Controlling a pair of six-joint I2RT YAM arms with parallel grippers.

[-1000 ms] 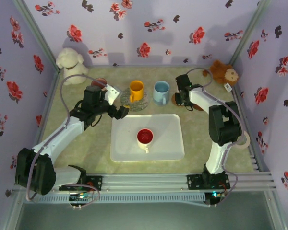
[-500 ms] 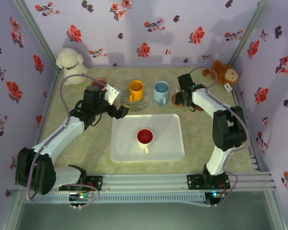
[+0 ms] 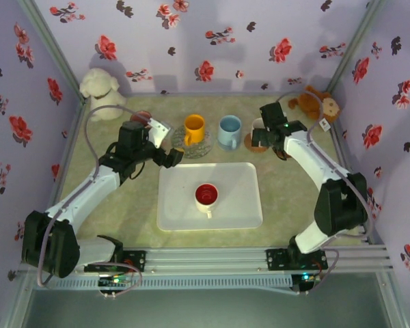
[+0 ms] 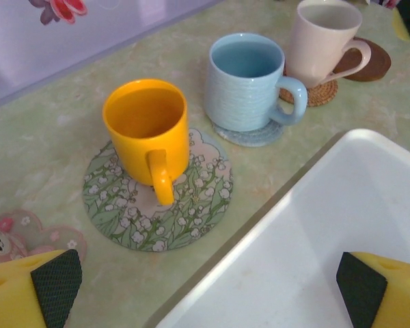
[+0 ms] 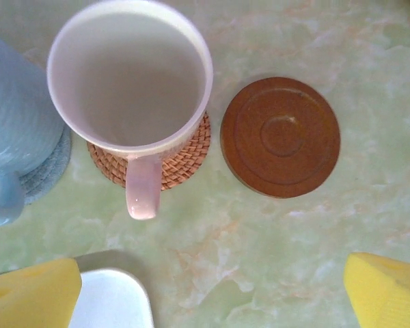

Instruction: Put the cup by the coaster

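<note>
A pale pink ceramic mug (image 5: 133, 89) stands unsupported on a round woven rattan coaster (image 5: 184, 160) at the far right of the counter (image 5: 294, 232), beside a bare brown wooden coaster (image 5: 280, 137), with the right claw (image 5: 212, 294) above it and the left claw (image 4: 208, 283) both spread apart and empty, so the mug seems placed.

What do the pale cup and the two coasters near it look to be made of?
The pale pink cup looks like glazed ceramic: smooth, soft sheen on rim and handle. The woven coaster under it seems rattan or similar plant fibre, matte, with coiled ridges. The brown coaster beside it is probably wood, satin, with concentric turned rings; moulded plastic cannot be excluded.
</note>
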